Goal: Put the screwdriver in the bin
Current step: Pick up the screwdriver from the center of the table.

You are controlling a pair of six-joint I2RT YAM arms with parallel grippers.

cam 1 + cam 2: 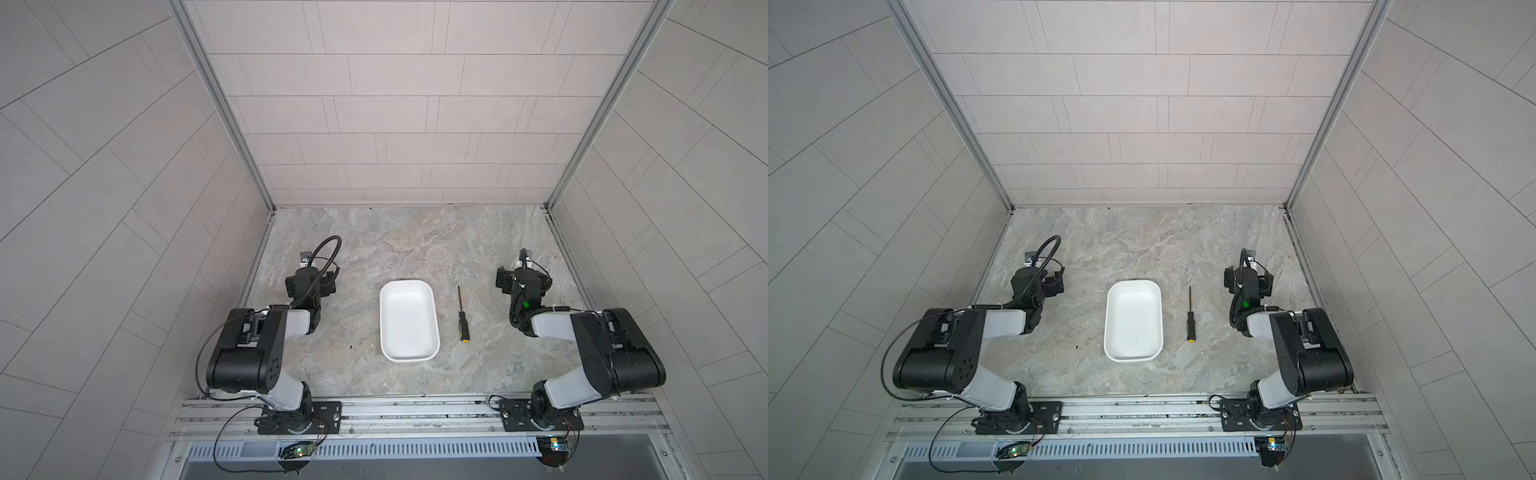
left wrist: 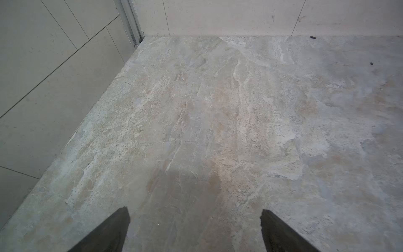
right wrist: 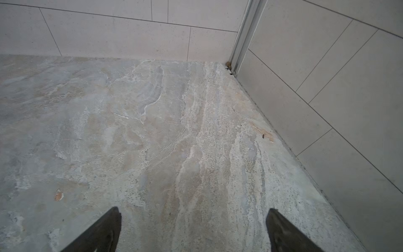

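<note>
Not begun yet. Lying flat on the table (image 1: pixel 395 249), just beside the bin (image 1: pixel 409 328) on its right-arm side: the screwdriver (image 1: pixel 462 314). Both wide apart and holding nothing: left gripper (image 2: pixel 194 209), right gripper (image 3: pixel 194 209). Left to do: reach, grasp, lift, release inside the bin.

- Right gripper (image 3: pixel 194 220) spread wide, 2 dark fingertips (image 3: pixel 109 229) well apart, nothing between them.
- Bare marbled grey surface (image 3: pixel 174 131) ahead.
- 2 tiled walls (image 3: pixel 109 32) meet at a metal corner post (image 3: pixel 244 32).
</note>
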